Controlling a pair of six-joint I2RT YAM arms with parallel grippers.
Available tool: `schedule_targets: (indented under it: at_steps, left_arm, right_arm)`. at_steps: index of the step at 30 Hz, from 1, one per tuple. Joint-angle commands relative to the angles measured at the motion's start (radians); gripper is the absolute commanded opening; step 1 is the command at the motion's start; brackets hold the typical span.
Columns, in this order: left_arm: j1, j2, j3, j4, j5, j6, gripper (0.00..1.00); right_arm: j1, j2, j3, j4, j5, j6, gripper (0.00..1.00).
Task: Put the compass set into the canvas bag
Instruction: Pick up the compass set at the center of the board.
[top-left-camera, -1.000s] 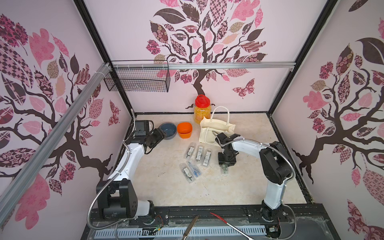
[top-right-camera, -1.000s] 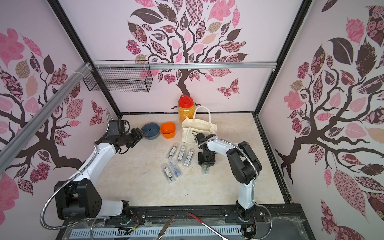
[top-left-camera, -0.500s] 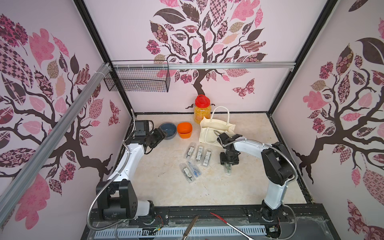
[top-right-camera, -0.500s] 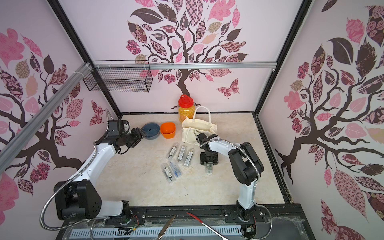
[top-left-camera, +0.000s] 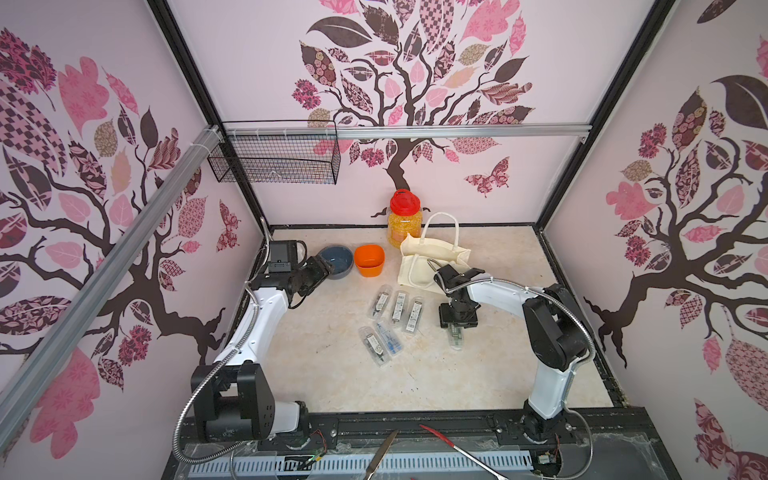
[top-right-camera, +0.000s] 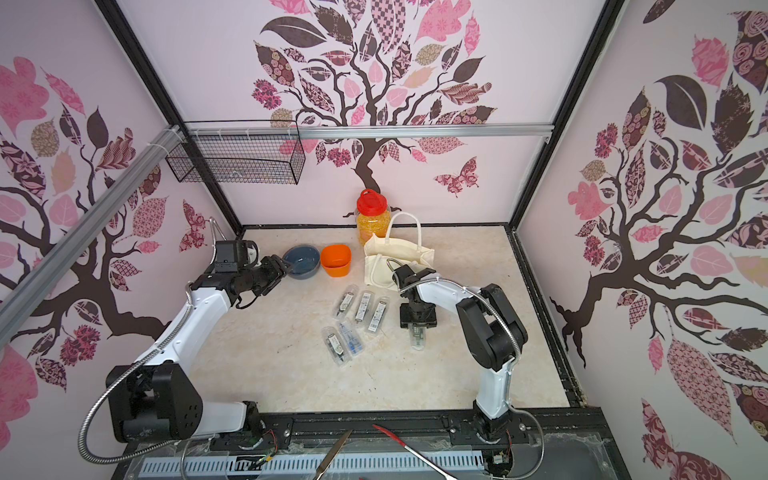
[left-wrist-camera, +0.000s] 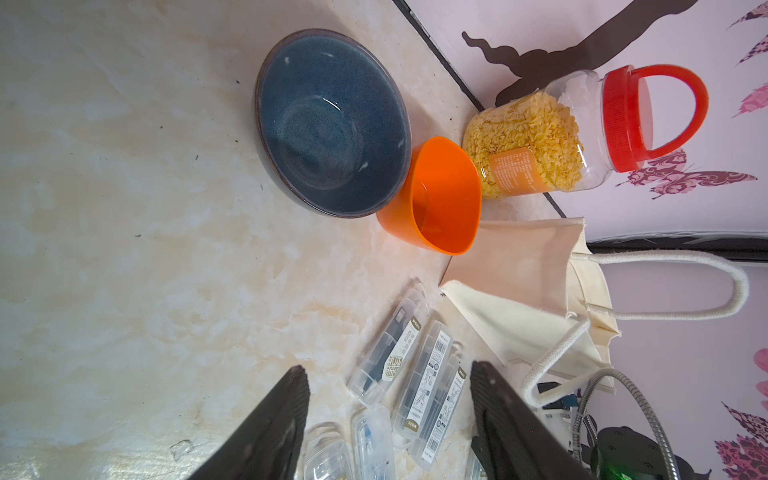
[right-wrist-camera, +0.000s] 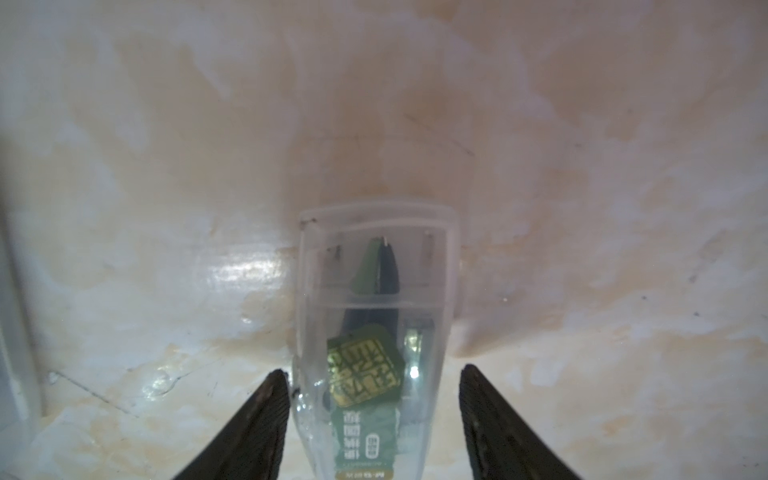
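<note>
Compass set (right-wrist-camera: 374, 291), green label (right-wrist-camera: 365, 432), gold seal (right-wrist-camera: 363, 368), characters illegible

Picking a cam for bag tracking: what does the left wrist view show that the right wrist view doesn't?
Left wrist only: the canvas bag, blue bowl, orange cup, red-lidded jar, a group of compass cases, and the open, empty left gripper.
Right wrist only: one clear compass case with a green label, lying between the jaws of the open right gripper.
Both: the marbled tabletop. No object clearly appears in both.
</note>
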Motion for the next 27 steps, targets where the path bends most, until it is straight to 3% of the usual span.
schedule_targets:
  at_steps: [1, 9, 18, 27]
  left_arm:
    - [0.001, -0.012, -0.014, 0.004, -0.009, 0.01, 0.66]
    - [0.001, -0.015, -0.026, 0.004, -0.006, 0.01, 0.66]
    - [0.001, -0.021, -0.026, 0.0, -0.008, 0.009, 0.66]
    - [0.002, -0.023, -0.023, -0.002, 0.0, 0.01, 0.66]
  right_arm:
    - [-0.014, -0.014, -0.012, 0.002, -0.008, -0.013, 0.64]
    - [-0.019, -0.039, -0.082, 0.038, -0.044, -0.016, 0.56]
    - [-0.02, -0.115, -0.083, 0.017, 0.006, -0.033, 0.52]
    - [-0.02, -0.326, -0.035, -0.091, 0.113, -0.109, 0.51]
